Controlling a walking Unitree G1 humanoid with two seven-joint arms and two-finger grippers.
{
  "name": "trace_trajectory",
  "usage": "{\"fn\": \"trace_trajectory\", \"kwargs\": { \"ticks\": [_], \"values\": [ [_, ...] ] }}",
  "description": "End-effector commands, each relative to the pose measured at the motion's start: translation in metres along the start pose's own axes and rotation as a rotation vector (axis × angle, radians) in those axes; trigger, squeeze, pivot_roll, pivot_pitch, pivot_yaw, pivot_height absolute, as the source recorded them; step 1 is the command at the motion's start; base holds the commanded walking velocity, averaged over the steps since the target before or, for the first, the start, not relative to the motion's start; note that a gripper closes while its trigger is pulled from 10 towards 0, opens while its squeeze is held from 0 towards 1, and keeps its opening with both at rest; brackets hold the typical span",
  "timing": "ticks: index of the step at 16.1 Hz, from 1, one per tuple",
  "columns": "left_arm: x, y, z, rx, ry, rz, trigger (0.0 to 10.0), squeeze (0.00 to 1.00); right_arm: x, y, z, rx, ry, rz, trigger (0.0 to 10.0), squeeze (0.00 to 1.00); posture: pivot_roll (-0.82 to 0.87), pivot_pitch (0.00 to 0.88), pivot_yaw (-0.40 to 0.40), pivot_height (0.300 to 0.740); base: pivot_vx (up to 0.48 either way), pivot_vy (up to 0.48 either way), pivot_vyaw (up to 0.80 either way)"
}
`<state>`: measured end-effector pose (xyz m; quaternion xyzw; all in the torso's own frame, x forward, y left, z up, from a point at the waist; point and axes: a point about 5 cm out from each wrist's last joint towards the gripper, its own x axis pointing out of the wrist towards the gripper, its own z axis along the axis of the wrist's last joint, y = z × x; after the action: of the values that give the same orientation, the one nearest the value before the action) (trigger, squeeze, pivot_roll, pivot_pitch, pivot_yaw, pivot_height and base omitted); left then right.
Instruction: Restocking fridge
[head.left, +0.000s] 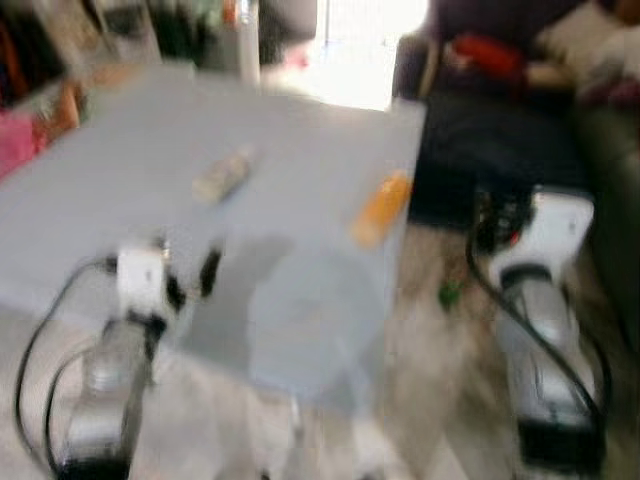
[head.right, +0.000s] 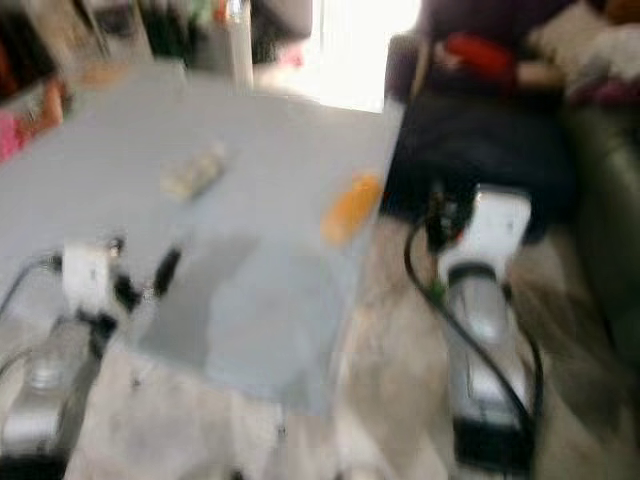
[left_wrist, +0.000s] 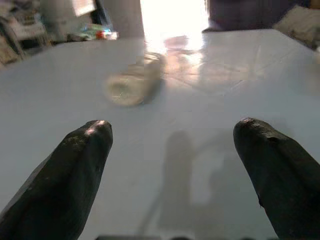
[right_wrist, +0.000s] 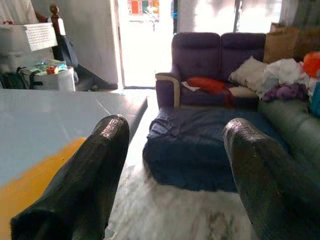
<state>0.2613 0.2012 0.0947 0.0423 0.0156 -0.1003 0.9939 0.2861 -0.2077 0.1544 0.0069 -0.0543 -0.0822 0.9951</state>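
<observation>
A pale clear bottle (head.left: 223, 176) lies on its side on the grey-blue table (head.left: 130, 190), and an orange bottle (head.left: 382, 208) lies near the table's right edge. The head views are blurred. My left gripper (left_wrist: 172, 170) is open over the table's near part, with the pale bottle (left_wrist: 134, 85) lying ahead of its fingers (left_wrist: 75, 165). My right gripper (right_wrist: 175, 165) is open beside the table's right edge, above the floor, with the orange bottle (right_wrist: 30, 182) off to one side of it.
A dark purple sofa (right_wrist: 220, 55) with a red cushion (right_wrist: 207, 84) and a dark blue ottoman (right_wrist: 200, 145) stand to the right of the table. Cluttered shelves (head.left: 60, 50) line the far left. A bright doorway (head.left: 360, 40) lies straight ahead.
</observation>
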Motion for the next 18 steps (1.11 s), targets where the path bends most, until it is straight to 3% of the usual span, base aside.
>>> {"fn": "trace_trajectory", "kwargs": {
  "ticks": [1,7,13,18],
  "values": [
    [-0.001,0.004,0.003,0.011,-0.015,0.001,10.0,0.00,0.001,0.003,0.001,0.003,0.001,0.016,10.0,0.00,0.02,0.000,0.010,0.740,0.000,0.000,0.00],
    [0.007,0.000,0.010,0.007,-0.059,-0.014,10.0,0.00,0.000,0.008,0.001,-0.004,-0.011,0.043,10.0,0.00,0.02,0.000,0.007,0.740,0.316,0.000,0.00],
    [0.000,0.000,0.008,-0.004,-0.058,-0.002,10.0,0.00,-0.001,0.020,-0.005,-0.002,0.012,0.093,10.0,0.00,0.04,0.000,-0.007,0.740,0.463,0.000,0.68],
    [0.003,-0.003,0.007,-0.008,-0.047,-0.030,10.0,0.00,-0.002,0.007,-0.009,-0.018,0.046,-0.003,10.0,0.00,0.03,0.012,0.011,0.740,0.000,0.000,0.00]
  ]
}}
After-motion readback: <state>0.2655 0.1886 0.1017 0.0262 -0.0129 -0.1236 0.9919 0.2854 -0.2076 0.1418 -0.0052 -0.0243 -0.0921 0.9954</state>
